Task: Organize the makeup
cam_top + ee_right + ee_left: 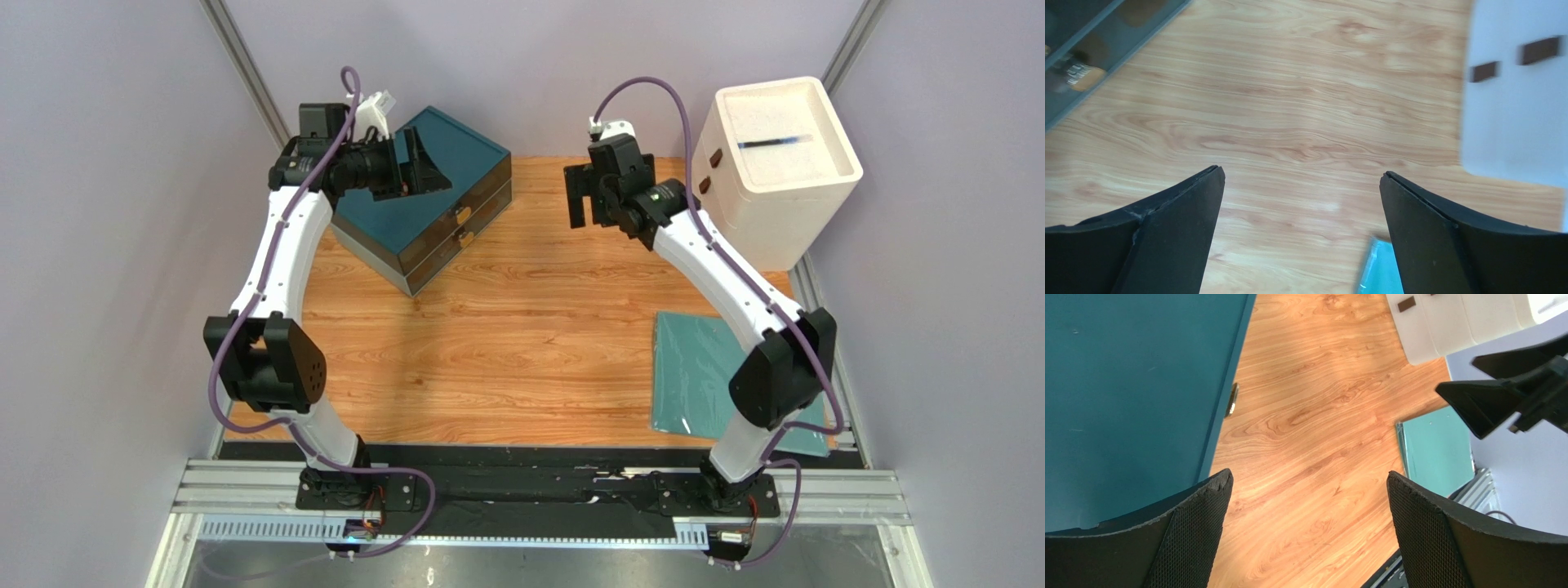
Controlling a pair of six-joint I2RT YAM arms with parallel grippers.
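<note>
Wrist views: left hand (1309,478), right hand (1301,173) both spread wide, gripping nothing.

the table (540,331) is wood-grain, smooth with a soft sheen. the teal drawer box (454,159) looks matt, its pull (1233,399) brassy metal. the white box (785,196) is smooth, matt. the pads (1192,539) of the left gripper (1308,476) are black, finely dimpled.

The makeup is out of sight in all three views. No bottle, sponge or palette can be made out; its place cannot be told.
</note>
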